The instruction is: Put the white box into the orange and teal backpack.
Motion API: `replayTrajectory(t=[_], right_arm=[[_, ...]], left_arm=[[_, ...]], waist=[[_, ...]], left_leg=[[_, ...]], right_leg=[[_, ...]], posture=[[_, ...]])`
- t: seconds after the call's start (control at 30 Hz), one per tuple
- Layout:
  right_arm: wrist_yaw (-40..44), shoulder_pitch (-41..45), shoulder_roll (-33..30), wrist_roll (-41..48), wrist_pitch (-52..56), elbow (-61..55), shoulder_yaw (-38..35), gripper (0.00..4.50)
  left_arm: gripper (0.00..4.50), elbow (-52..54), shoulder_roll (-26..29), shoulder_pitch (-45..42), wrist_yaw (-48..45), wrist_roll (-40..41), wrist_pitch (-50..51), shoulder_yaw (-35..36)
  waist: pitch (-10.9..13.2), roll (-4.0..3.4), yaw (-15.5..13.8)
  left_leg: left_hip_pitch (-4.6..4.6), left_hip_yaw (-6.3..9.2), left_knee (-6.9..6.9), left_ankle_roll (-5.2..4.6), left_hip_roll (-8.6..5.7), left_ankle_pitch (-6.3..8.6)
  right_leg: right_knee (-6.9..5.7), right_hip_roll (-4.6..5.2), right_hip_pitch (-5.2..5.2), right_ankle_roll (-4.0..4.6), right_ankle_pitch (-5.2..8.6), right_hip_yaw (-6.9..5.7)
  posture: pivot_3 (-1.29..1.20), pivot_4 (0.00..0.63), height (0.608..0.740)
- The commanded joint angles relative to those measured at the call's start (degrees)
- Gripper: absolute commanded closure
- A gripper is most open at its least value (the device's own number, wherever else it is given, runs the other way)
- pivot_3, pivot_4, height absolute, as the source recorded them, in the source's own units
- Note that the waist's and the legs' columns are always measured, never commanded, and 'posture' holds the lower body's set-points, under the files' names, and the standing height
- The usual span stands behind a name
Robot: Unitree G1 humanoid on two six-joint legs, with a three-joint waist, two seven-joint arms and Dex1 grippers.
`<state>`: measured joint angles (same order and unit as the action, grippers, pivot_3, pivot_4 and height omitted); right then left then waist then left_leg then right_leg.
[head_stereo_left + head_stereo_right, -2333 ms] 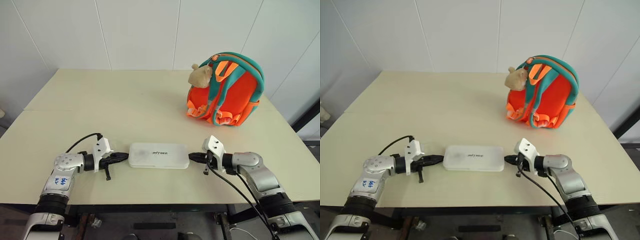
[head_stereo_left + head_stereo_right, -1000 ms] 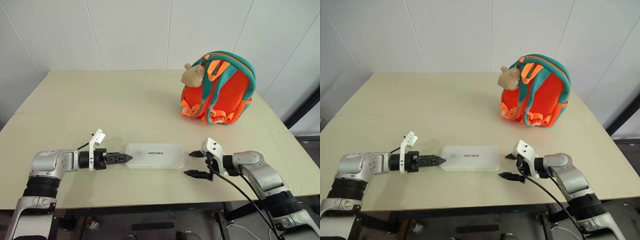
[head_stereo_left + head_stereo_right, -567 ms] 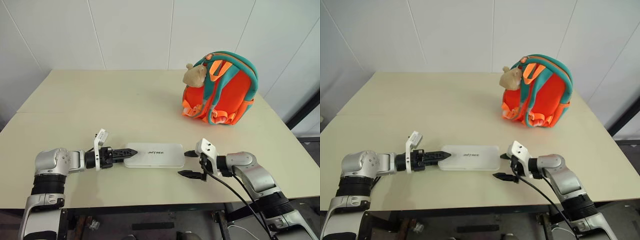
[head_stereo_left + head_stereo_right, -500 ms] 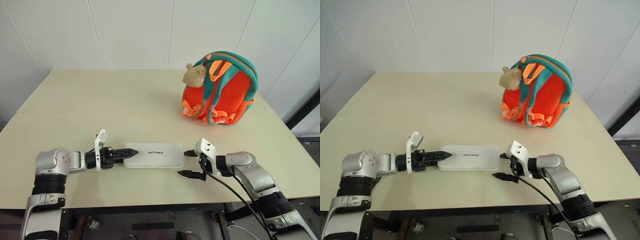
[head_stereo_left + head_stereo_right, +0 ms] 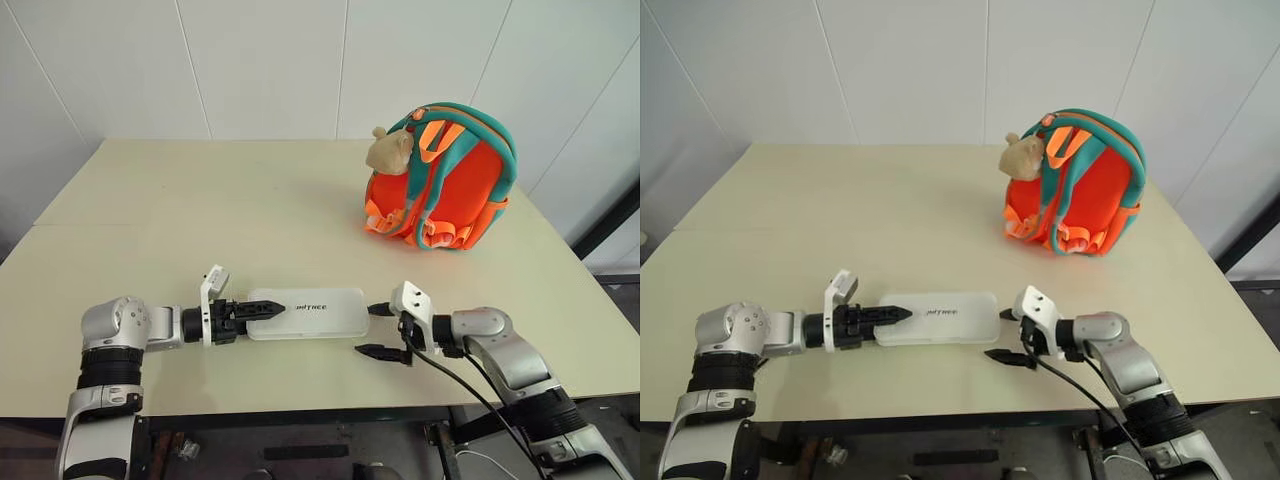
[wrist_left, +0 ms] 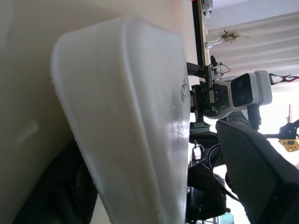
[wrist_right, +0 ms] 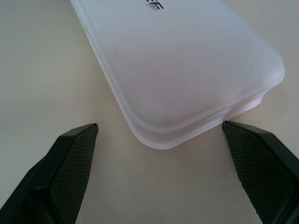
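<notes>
The white box (image 5: 310, 312) lies flat on the table near the front edge, lettering up. My left gripper (image 5: 268, 310) reaches over its left end. In the left wrist view the box (image 6: 131, 116) sits between the jaws, one finger low by the table and the upper finger (image 6: 261, 177) a gap away from the box top, so it is open. My right gripper (image 5: 367, 329) stands open at the box's right end; its fingertips flank the rounded corner of the box (image 7: 187, 60) without touching. The orange and teal backpack (image 5: 440, 175) stands upright at the far right with a tan plush toy (image 5: 388, 150).
The cream table (image 5: 200, 220) stretches wide between the box and the backpack. Its front edge runs just below both grippers. A white panelled wall (image 5: 270, 60) rises behind the far edge.
My left gripper has slid right until its fingers straddle the box's left end, its wrist has rolled, and its jaws have narrowed. The right gripper and the box have stayed put.
</notes>
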<state>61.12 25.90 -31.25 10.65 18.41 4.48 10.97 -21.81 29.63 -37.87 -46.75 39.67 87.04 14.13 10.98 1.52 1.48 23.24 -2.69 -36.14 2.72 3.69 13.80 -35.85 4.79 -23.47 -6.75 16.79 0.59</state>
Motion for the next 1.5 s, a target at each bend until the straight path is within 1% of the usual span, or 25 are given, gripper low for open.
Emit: replayTrajectory(t=[0.03, 0.1, 0.17, 0.2, 0.23, 0.3, 0.4, 0.53, 0.63, 0.73, 0.83, 0.9, 1.07, 1.2, 1.33, 1.4, 1.5], right_arm=[[-0.17, -1.03, -0.89, 0.87, -0.65, -2.97, -1.3, 0.0], [-0.4, -1.74, -1.01, 1.19, -0.28, -4.02, -1.67, 0.0], [-0.41, -2.36, -1.32, 1.8, 0.23, -5.3, -2.11, 0.0], [-0.02, -2.46, -1.49, 3.01, 1.03, -6.22, -2.92, 0.0], [-1.08, -1.89, -1.18, 5.16, 3.3, -6.9, -5.32, 0.0], [-2.63, -1.22, -1.19, 7.65, 5.95, -7.6, -8.5, 0.0], [-5.06, -0.77, -4.32, 8.52, 7.35, -7.02, -14.05, 0.0], [-10.18, 2.42, -6.98, 9.63, 10.16, -4.28, -20.65, 0.0], [-12.72, 5.55, -8.19, 9.19, 9.78, -0.68, -22.87, 0.0], [-16.15, 11.92, -7.77, 6.94, 7.17, 6.89, -22.6, 0.0], [-17.82, 19.27, -4.91, 7.47, 6.52, 14.15, -22.07, 0.0], [-17.58, 23.91, -2.34, 8.05, 5.82, 18.84, -21.65, 0.0], [-16.96, 33.25, 1.5, 3.65, -3.14, 35.37, -18.73, 0.0], [-17.71, 41.39, 6.12, 3.18, -9.32, 49.55, -19.44, 0.0], [-18.54, 46.06, 8.69, 0.99, -16.02, 59.46, -19.32, 0.0], [-21.57, 48.24, 10.4, -0.96, -19.74, 64.35, -19.0, 0.0], [-24.23, 50.64, 12.32, -2.01, -22.52, 68.38, -19.78, 0.0]], left_arm=[[1.77, -0.93, -1.75, 0.16, 2.17, 0.38, 1.24, 1.0], [2.43, -1.39, -3.0, -0.03, 3.52, 0.59, 1.4, 2.54], [2.93, -1.1, -3.51, 0.29, 4.03, 0.83, 1.7, 3.0], [3.09, -0.5, -3.66, 0.69, 4.23, 0.91, 1.72, 3.0], [3.15, 1.25, -3.58, 1.63, 3.92, 1.47, 2.11, 2.49], [3.15, 3.61, -3.61, 2.84, 3.58, 2.48, 2.79, 2.37], [3.15, 7.35, -3.61, 4.26, 3.38, 4.17, 1.48, 4.61], [3.15, 8.68, -1.4, 6.34, 3.19, 4.4, -1.21, 6.22], [3.15, 8.73, 0.03, 7.93, 3.22, 4.21, -3.02, 6.39], [3.15, 8.76, 0.79, 9.47, 3.5, 3.78, -5.43, 5.73], [3.15, 9.27, 0.36, 10.11, 3.99, 3.94, -7.88, 5.6], [3.15, 11.42, 0.89, 11.61, 2.73, 3.44, -10.67, 3.3], [3.15, 14.09, 0.03, 13.39, 3.93, 4.38, -13.01, 3.56], [3.15, 18.74, -0.45, 17.56, 5.26, 4.4, -16.24, 4.35], [3.15, 21.1, -2.42, 19.79, 7.86, 6.17, -16.51, 6.79], [3.15, 22.32, -3.54, 20.72, 9.64, 6.58, -17.4, 8.12], [3.15, 23.15, -4.66, 20.94, 11.56, 7.68, -18.13, 9.97]], waist=[[0.0, 0.0, 0.02], [-0.01, 0.01, -0.04], [-0.02, 0.03, -0.07], [-0.02, 0.03, -0.08], [-0.02, 0.03, -0.06], [-0.02, 0.03, 0.0], [-0.02, 0.03, -0.18], [-0.02, 0.03, -0.02], [-0.02, 0.03, 0.47], [-0.02, 0.03, 0.69], [-0.02, 0.03, 0.88], [-0.02, 0.03, 1.26], [-0.02, 0.03, 1.45], [-0.02, 0.03, 1.79], [-0.02, 0.03, 1.9], [-0.02, 0.03, 1.91], [-0.02, 0.03, 1.94]], left_leg=[[0.0, 0.0, 0.0, 0.0, 0.0, 0.0], [0.0, 0.01, 0.0, 0.01, 0.0, 0.0], [0.0, 0.02, -0.02, 0.01, 0.0, 0.0], [0.0, 0.02, -0.03, 0.01, 0.0, 0.0], [0.0, 0.02, -0.04, 0.01, 0.0, 0.0], [0.0, 0.02, -0.05, 0.01, 0.0, -0.01], [-0.02, 0.04, -0.03, 0.04, 0.0, -0.01], [0.0, 0.05, 0.02, 0.07, 0.0, 0.01], [-0.06, 0.01, 0.05, 0.07, 0.03, 0.01], [-0.13, -0.02, 0.06, 0.08, 0.07, 0.01], [-0.13, -0.06, 0.03, 0.08, 0.07, 0.01], [-0.14, -0.08, 0.03, 0.09, 0.07, -0.02], [-0.11, -0.07, 0.04, 0.09, 0.07, -0.05], [-0.07, -0.1, 0.1, 0.07, 0.07, -0.03], [-0.09, -0.16, 0.14, 0.09, 0.1, -0.02], [-0.08, -0.16, 0.13, 0.09, 0.11, -0.02], [-0.09, -0.16, 0.1, 0.09, 0.1, -0.02]], right_leg=[[-0.01, 0.0, 0.0, 0.0, 0.0, 0.0], [-0.01, -0.01, -0.01, 0.0, 0.0, 0.0], [-0.01, 0.0, 0.01, 0.0, 0.0, -0.01], [0.0, 0.0, 0.02, 0.0, 0.0, -0.01], [-0.01, 0.0, 0.03, 0.0, 0.0, -0.01], [-0.02, 0.01, 0.02, -0.01, -0.01, 0.01], [-0.03, 0.0, 0.03, 0.0, -0.01, 0.0], [0.05, 0.01, 0.02, 0.03, 0.01, -0.01], [0.03, 0.0, -0.01, 0.05, 0.01, 0.02], [0.01, -0.01, 0.0, 0.1, 0.01, 0.02], [0.02, 0.0, 0.0, 0.16, -0.04, 0.02], [0.02, 0.0, 0.0, 0.18, -0.08, 0.04], [0.04, 0.0, 0.02, 0.15, -0.15, 0.04], [0.11, 0.0, 0.01, 0.14, -0.15, 0.07], [0.12, -0.01, -0.02, 0.14, -0.15, 0.09], [0.12, 0.0, -0.02, 0.14, -0.15, 0.09], [0.12, 0.01, -0.01, 0.14, -0.18, 0.11]], posture=[[0.0, 0.15, 0.74], [0.0, 0.15, 0.74], [0.0, 0.15, 0.74], [0.0, 0.15, 0.74], [0.0, 0.15, 0.74], [0.0, 0.15, 0.74], [0.0, 0.15, 0.74], [0.0, 0.15, 0.74], [0.0, 0.15, 0.74], [0.0, 0.15, 0.74], [0.0, 0.15, 0.74], [0.0, 0.15, 0.74], [0.0, 0.15, 0.74], [0.0, 0.15, 0.74], [0.0, 0.15, 0.74], [0.0, 0.15, 0.74], [0.0, 0.15, 0.74]])
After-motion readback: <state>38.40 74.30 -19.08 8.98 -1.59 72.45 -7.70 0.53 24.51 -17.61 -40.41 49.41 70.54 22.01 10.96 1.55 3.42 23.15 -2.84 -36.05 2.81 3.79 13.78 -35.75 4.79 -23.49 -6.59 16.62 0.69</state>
